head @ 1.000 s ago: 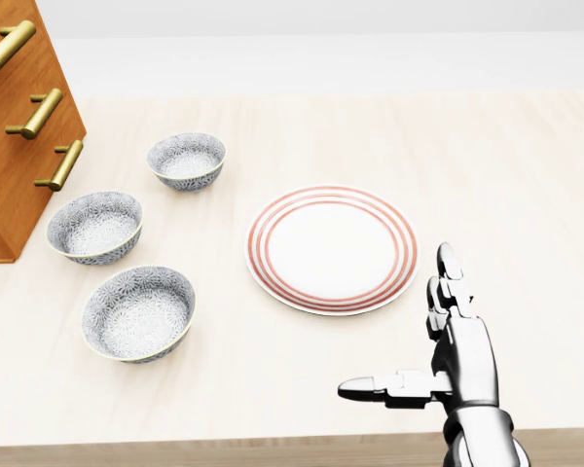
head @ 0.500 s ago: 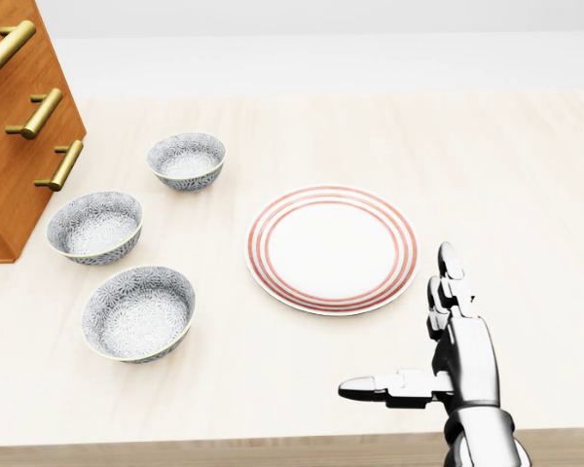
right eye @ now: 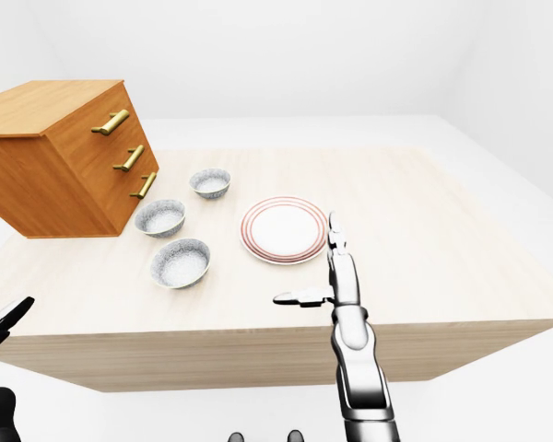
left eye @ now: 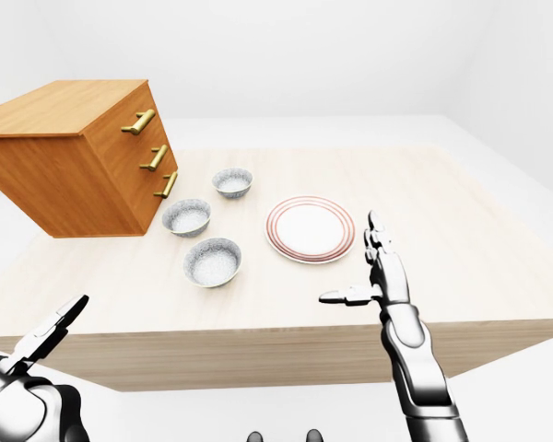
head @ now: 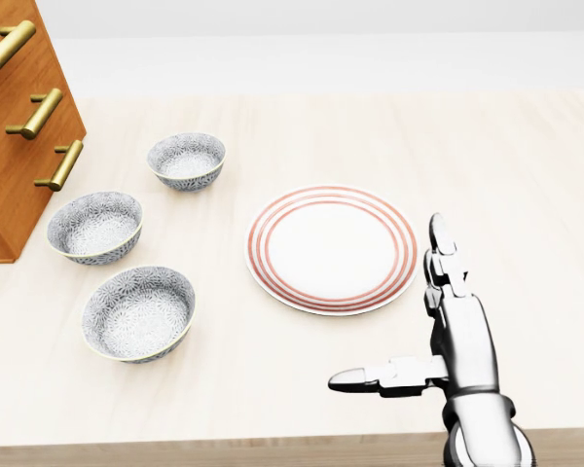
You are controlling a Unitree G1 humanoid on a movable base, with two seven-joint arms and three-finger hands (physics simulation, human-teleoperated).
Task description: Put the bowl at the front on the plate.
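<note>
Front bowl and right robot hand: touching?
Apart. The head view shows a wide stretch of bare table between the front bowl and the open right robot hand, which is to the lower right of the plate.

Three grey-and-white patterned ceramic bowls line up on the left of the pale wooden table (head: 506, 175): the lowest bowl (head: 138, 313) sits nearest the bottom edge, the middle bowl (head: 94, 227) just above it, the top bowl (head: 186, 161) higher and to the right, all upright and apart. Right of them lies the white round plate with red rings (head: 331, 249), bare. The silver metal right hand (head: 457, 336) rises at the bottom right, fingers spread, thumb pointing left, fingertips just beside the plate's right rim. The orange-brown wooden drawer cabinet (head: 10, 195) with brass bar handles (head: 41, 114) fills the upper left.
</note>
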